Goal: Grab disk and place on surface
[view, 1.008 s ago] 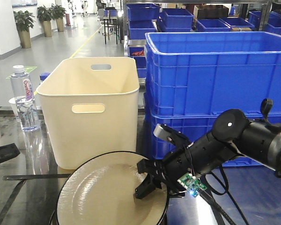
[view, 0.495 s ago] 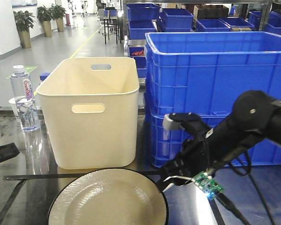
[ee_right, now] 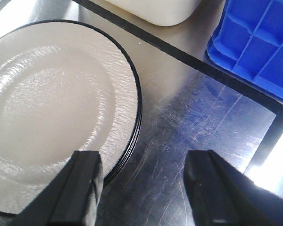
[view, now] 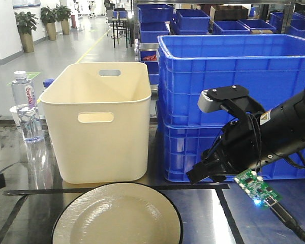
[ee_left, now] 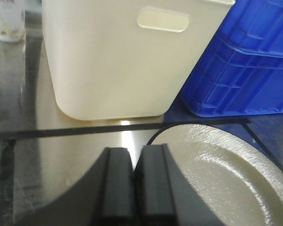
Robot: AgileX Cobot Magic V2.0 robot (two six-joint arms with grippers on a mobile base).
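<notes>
Your disk (view: 119,216), the cream plate with the dark rim, is lying flat on the glossy desk (view: 203,213) at the near edge, just on the near side of the black tape line (view: 193,187), and nothing is gripping it. From how it is sitting, you are looking at the closing step of the task: the plate appears set down, and what is left is drawing the left arm back.

Your left gripper (ee_left: 134,183) is hovering high above the desk, to the left of the plate, with its fingers (ee_left: 117,181) pressed together and holding nothing. Your right gripper (ee_right: 144,188) is hanging above the plate's right edge with its fingers (ee_right: 82,181) spread wide; one is lying over the rim, the other over bare desk, and neither seems to be touching the plate.

If you are judging the placement good, your next move is drawing the left arm back, as the right arm is already well clear above the plate.

Beyond the tape line, the cream bin (view: 99,122) is standing behind the plate, with the stacked blue crates (view: 234,86) just to its right and a water bottle (view: 25,107) to the far left.
</notes>
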